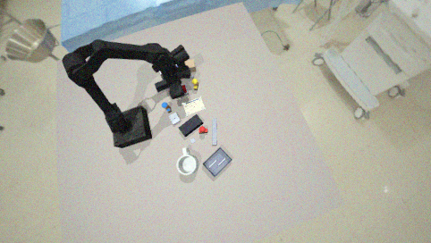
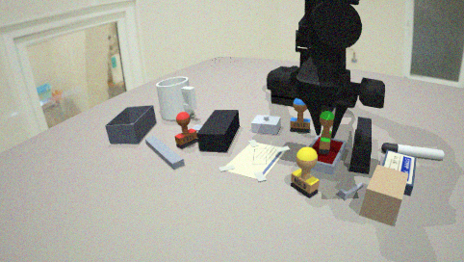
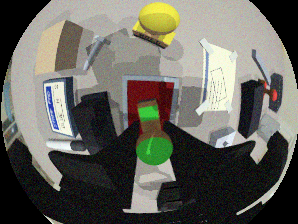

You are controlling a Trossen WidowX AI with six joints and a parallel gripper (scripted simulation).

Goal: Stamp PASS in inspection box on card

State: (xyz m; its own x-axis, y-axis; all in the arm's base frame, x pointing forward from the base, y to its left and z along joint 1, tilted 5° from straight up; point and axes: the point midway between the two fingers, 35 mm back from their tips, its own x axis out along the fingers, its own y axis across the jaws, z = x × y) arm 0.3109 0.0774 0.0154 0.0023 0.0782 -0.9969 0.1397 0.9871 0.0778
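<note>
My claw grips the green stamp over the pinkish-grey surface; a wheeled cart stands beyond.

Mug beside dark tray; red stamp near black block.
</note>
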